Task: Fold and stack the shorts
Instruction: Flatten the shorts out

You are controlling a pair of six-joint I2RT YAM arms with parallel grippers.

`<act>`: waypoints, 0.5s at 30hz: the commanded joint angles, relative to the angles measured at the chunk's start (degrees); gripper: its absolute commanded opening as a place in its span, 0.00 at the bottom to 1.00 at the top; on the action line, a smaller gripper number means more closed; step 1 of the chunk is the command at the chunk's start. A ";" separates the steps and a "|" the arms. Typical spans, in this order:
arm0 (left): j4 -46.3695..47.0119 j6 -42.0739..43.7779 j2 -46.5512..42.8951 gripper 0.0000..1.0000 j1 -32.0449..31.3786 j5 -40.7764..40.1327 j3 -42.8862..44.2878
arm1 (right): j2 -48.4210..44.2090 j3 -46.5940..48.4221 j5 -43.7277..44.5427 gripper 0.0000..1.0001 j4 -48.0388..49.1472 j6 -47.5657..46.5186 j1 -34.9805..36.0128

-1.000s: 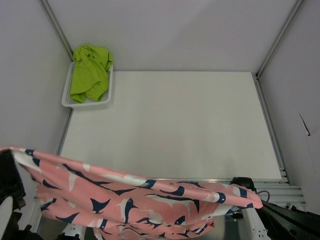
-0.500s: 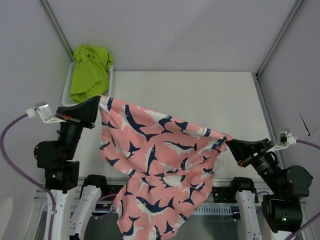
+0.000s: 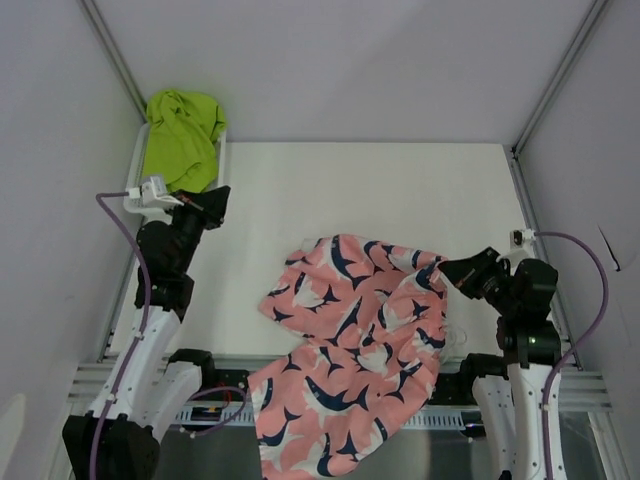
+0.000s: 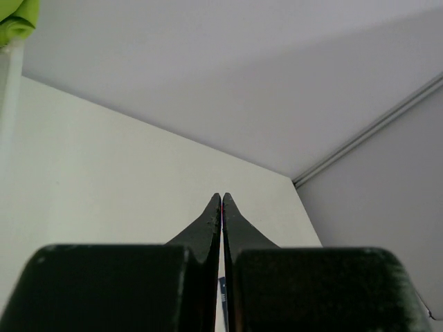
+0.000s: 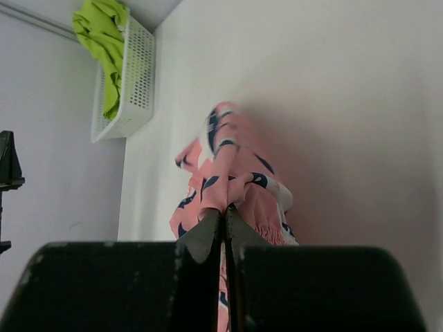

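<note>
White table (image 3: 400, 190) filled most of the overhead view, with pale walls on three sides. Across its near middle lay the pink shorts (image 3: 350, 340), printed with navy-and-white fish shapes, crumpled and unfolded. Their upper part was bunched on the tabletop, and their lower part spilled over the near edge between the two arm bases. At the far left corner sat the basket (image 5: 135, 76), of white mesh plastic. The green shorts (image 3: 180, 140) were heaped in it and rose above its far rim, well apart from the pink pair. The right gripper (image 3: 445, 270) reached in from the right side of the table. Its jaws were pressed together on a fold at the right edge of the pink shorts, and in the wrist view the cloth bunched at its fingertips. The left gripper (image 3: 220, 198) was just beside the near end of the basket, its jaws together with nothing between them.
</note>
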 commanded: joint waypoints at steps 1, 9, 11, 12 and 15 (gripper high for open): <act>8.79 0.74 3.59 0.00 -0.51 -2.88 0.26 | 6.88 -0.91 1.63 0.00 13.12 1.22 0.68; 8.19 3.02 21.87 0.00 -4.46 -1.22 8.68 | 30.44 5.14 8.84 0.00 17.81 -2.46 7.00; 3.98 4.60 25.56 0.00 -6.56 -0.86 11.15 | 34.73 6.02 10.07 0.00 18.60 -2.55 7.19; 1.79 5.13 29.49 0.03 -7.45 -0.86 15.43 | 35.98 6.98 11.03 0.00 18.43 -2.55 7.01; -4.55 7.50 38.71 0.21 -10.53 1.32 22.72 | 41.51 9.70 13.23 0.00 18.52 -2.82 6.75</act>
